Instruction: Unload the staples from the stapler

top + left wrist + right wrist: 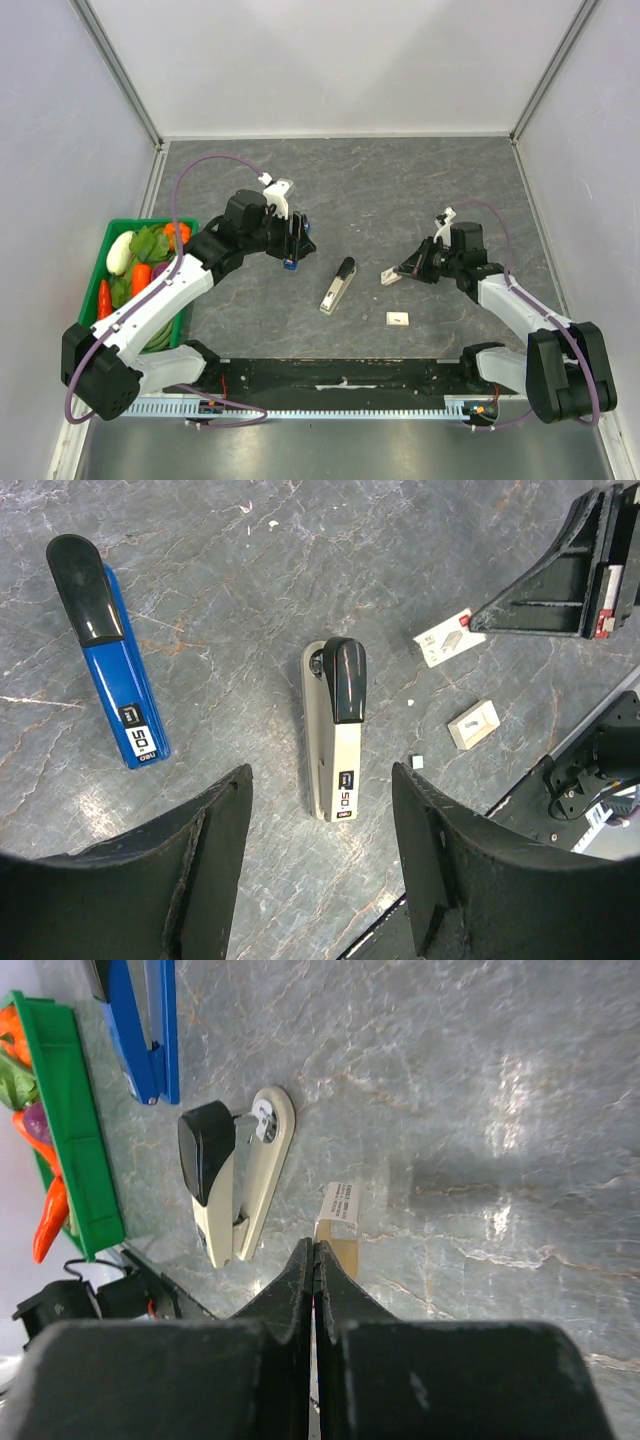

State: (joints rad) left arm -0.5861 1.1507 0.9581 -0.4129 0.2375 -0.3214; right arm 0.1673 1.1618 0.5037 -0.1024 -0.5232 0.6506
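A beige stapler with a black top [338, 285] lies closed on the grey table between the arms; it also shows in the left wrist view [336, 730] and the right wrist view [235, 1185]. A blue stapler [289, 262] lies to its left, under the left wrist [110, 655]. My left gripper [297, 238] is open and empty, hovering above the table with the beige stapler's end between its fingers in the view [320, 780]. My right gripper [402, 272] is shut, its tips [315, 1247] holding a small staple box [340, 1215].
A green basket [104, 250] of vegetables stands at the left edge. A second small white box [398, 319] lies near the front rail, and a tiny white scrap [417, 763] lies beside it. The enclosure's walls ring the table.
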